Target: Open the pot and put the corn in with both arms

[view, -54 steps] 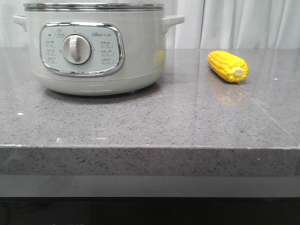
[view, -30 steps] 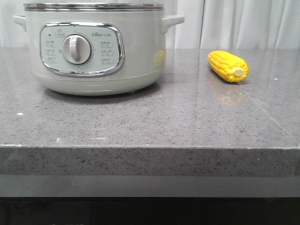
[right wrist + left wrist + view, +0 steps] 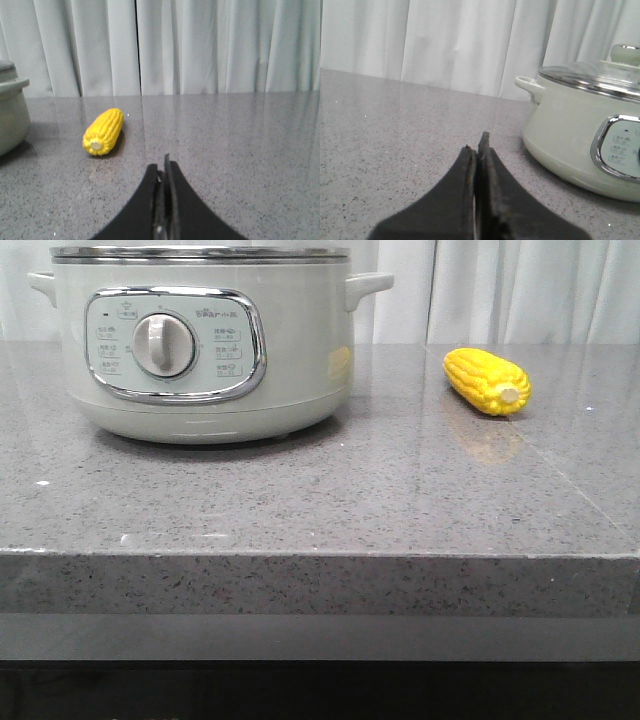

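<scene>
The pale grey-green pot [image 3: 205,350] stands at the back left of the grey counter, its dial facing me and its lid on. In the left wrist view the pot [image 3: 585,135] shows a glass lid with a knob [image 3: 625,54]. The yellow corn [image 3: 487,381] lies on the counter to the pot's right, pale cut end toward me. My left gripper [image 3: 476,145] is shut and empty, short of the pot and to its left. My right gripper [image 3: 163,164] is shut and empty, nearer than the corn [image 3: 103,131] and to its right. Neither gripper shows in the front view.
The grey speckled counter [image 3: 320,510] ends in a straight front edge. White curtains [image 3: 500,290] hang behind it.
</scene>
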